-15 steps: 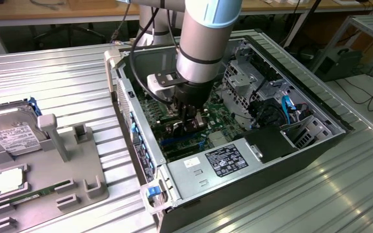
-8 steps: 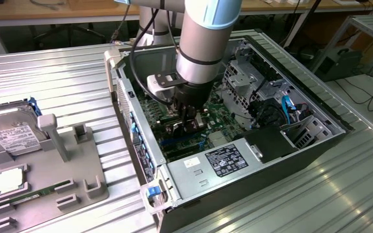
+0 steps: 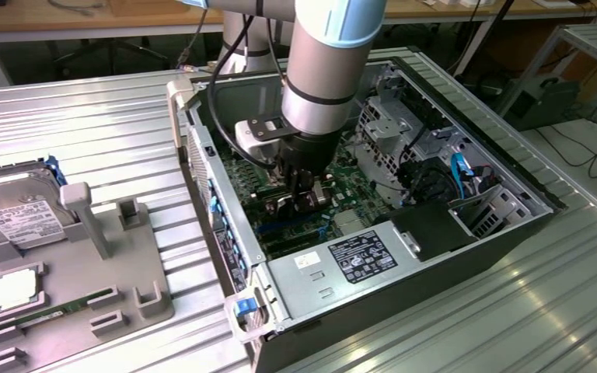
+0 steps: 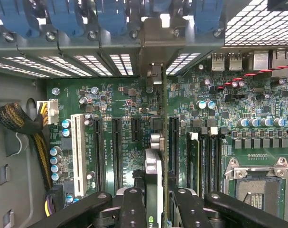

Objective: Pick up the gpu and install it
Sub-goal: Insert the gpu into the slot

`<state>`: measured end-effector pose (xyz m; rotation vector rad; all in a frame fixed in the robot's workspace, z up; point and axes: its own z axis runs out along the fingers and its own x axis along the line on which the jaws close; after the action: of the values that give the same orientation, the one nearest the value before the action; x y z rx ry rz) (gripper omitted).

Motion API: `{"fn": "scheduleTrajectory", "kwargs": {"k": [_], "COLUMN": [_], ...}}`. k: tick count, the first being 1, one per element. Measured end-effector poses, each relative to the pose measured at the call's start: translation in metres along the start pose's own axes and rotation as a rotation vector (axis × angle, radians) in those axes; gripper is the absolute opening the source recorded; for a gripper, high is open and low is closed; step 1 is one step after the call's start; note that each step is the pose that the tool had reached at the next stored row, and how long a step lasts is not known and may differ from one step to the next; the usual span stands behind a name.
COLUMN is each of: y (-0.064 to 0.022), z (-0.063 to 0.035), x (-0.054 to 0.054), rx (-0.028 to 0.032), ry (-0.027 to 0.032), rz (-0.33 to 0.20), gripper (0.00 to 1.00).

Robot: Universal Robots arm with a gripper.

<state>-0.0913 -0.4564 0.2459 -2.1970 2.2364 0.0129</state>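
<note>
My gripper (image 3: 304, 185) reaches down into the open computer case (image 3: 516, 194) and is shut on the gpu (image 3: 301, 205). In the wrist view the gpu (image 4: 153, 175) appears edge-on between my two black fingers (image 4: 133, 205), with its green board edge beside the cooler. Its silver end bracket (image 4: 152, 45) stands against the case's rear slot panel. The card sits upright over a long black slot (image 4: 172, 142) on the green motherboard (image 4: 120, 99). How deep it sits in the slot is hidden.
Blue slot latches (image 4: 63, 16) line the rear panel. A white slot (image 4: 78, 152), a CPU socket (image 4: 257, 185) and a braided cable bundle (image 4: 15, 121) flank the card. Outside the case, a grey fixture (image 3: 112, 287) carries a hard drive (image 3: 19, 217) and a memory stick (image 3: 55, 312).
</note>
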Motion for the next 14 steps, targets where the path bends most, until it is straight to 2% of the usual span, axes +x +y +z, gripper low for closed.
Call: {"fn": "scheduleTrajectory", "kwargs": {"k": [5, 7, 14], "y": [0.0005, 0.0007, 0.0009], "z": [-0.0033, -0.0047, -0.0048], "x": [-0.0002, -0.0001, -0.0003], "rx": [0.0018, 0.0014, 0.0015], "ry": [-0.0019, -0.0002, -0.0001], "rz": [0.000, 0.000, 0.000], "gripper": [0.27, 0.27, 0.27]}}
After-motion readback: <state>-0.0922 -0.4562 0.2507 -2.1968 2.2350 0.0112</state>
